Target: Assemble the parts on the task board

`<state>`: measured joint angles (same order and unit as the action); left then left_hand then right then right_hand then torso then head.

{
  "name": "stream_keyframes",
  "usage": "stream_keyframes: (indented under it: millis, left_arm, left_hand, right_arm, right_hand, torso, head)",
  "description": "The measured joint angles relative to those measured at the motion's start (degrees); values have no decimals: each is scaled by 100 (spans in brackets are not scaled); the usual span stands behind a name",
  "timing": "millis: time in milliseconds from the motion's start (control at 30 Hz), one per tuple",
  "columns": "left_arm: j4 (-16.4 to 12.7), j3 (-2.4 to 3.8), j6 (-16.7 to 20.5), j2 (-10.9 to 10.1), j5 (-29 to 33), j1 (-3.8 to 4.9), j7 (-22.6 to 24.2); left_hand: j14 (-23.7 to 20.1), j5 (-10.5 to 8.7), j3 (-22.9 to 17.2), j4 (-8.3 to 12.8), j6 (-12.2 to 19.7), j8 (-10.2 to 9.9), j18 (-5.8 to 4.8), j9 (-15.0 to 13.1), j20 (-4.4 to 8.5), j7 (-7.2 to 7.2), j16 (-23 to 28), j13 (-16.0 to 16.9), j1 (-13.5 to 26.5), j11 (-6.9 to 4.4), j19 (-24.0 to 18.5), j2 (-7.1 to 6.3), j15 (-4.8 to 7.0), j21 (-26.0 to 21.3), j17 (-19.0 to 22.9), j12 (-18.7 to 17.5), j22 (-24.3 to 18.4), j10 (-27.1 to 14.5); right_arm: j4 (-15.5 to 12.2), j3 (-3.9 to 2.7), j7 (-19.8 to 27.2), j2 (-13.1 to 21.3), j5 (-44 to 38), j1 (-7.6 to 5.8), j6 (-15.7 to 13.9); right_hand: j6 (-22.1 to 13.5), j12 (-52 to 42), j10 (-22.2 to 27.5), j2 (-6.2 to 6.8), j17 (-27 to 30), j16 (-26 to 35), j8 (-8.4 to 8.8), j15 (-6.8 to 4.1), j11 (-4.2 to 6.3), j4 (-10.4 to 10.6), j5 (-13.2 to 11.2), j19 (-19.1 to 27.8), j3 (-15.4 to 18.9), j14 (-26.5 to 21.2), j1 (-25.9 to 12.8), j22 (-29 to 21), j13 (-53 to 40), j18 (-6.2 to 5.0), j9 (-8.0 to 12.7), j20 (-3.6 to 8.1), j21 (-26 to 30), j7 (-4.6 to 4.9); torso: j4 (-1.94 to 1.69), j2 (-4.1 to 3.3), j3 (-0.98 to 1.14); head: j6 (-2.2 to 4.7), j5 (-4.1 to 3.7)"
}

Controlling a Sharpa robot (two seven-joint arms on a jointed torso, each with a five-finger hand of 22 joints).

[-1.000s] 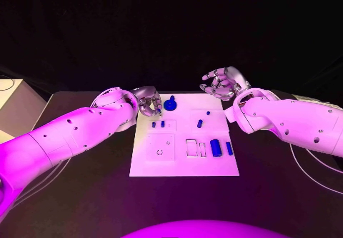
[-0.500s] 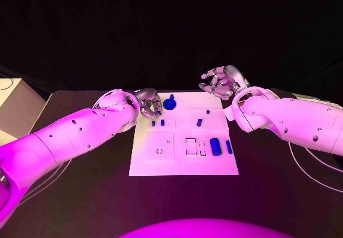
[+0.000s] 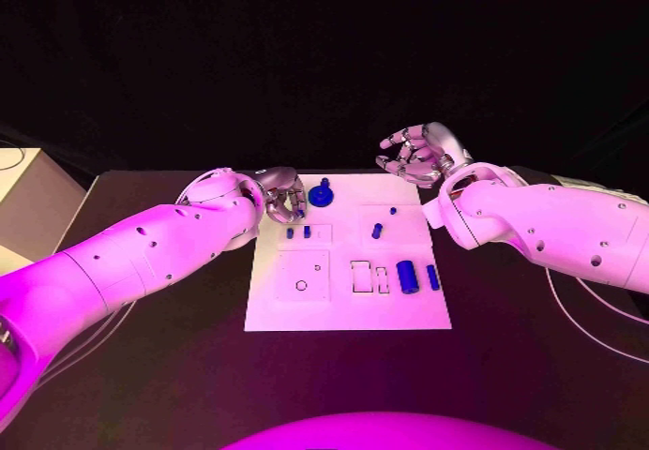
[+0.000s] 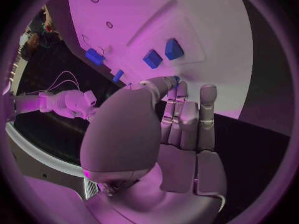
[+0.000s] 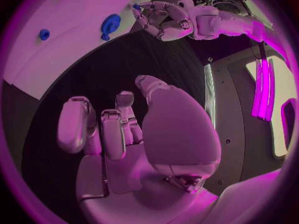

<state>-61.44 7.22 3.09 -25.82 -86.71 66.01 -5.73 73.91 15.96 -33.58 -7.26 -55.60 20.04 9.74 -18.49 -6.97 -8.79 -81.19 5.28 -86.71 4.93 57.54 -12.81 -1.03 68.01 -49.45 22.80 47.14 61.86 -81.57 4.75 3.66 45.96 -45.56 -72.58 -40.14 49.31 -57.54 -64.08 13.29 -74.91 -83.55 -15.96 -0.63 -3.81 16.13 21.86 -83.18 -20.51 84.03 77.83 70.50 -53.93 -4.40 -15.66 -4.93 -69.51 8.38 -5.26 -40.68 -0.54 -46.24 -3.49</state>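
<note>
Work looks hardly begun: blue parts (image 3: 407, 278) lie loose on the white board (image 3: 348, 314). The left hand (image 3: 281, 199) hangs over its far-left corner, fingers curled, holding a small blue part. The right hand (image 3: 423, 155) hovers beyond the board, fingers spread, empty.

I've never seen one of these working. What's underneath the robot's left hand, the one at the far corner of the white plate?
The left hand hovers over the task board's far left corner. Two small blue parts lie just nearer than its fingers, a round blue part beside it. Whatever lies directly beneath is covered.

One task board (image 3: 346, 300), eight blue parts (image 3: 407, 278), two robot hands (image 3: 283, 201)
</note>
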Motion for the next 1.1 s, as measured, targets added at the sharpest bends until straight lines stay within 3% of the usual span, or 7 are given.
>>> stream_keyframes:
  millis: [533,1100]
  left_arm:
    - [94,-86,-9,82,1,29,5]
    - [78,-125,-53,75,-16,40,-9]
  left_hand:
    - [0,3,-18,16,3,-28,0,0,0,0,0,0,0,20,0,0,0,0,14,0,-1,19]
    - [-10,5,-18,16,22,-96,1,4,-5,-1,0,-1,38,0,-74,-38,-10,-68,118,-116,-151,39]
  right_arm:
    - [8,0,2,-12,0,0,0]
    - [16,0,2,-18,0,2,3]
  right_hand:
    - [0,0,-1,0,0,0,0,0,-1,0,0,0,0,0,0,0,0,0,1,0,0,0]
    - [0,35,-10,0,0,0,0,0,-10,-9,0,0,-40,0,0,-7,41,0,-4,0,0,0]
  torso:
    - [4,-5,-1]
    - [-1,3,1]
  head:
    - [-21,-32]
    - [-39,-44]
